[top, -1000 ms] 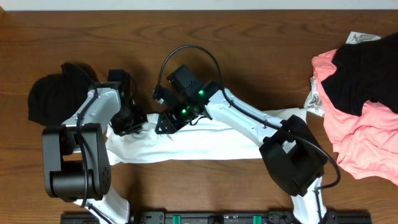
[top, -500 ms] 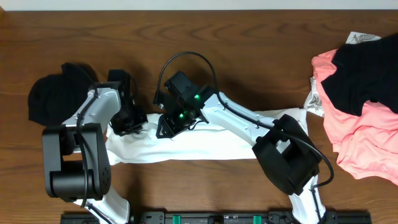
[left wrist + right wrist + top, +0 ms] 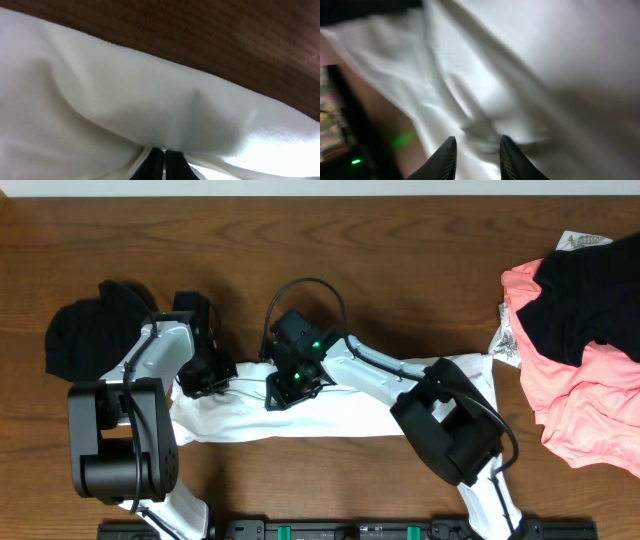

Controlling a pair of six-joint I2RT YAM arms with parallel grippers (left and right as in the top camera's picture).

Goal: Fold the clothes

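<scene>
I see matt, soft white T-shirt (image 3: 300,420) cloth (creased), smooth grained wood table (image 3: 420,270), glossy plastic arm shells (image 3: 160,348).

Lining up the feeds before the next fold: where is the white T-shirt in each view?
Overhead: white T-shirt, a long band across the lower middle, under both arms.
Left wrist: fills the frame below the brown table, pinched at bottom centre by the left gripper.
Right wrist: covers nearly the whole blurred frame, beyond the right gripper.
Shared landmark: the table, clear in overhead and left wrist, uncertain in right wrist.
</scene>
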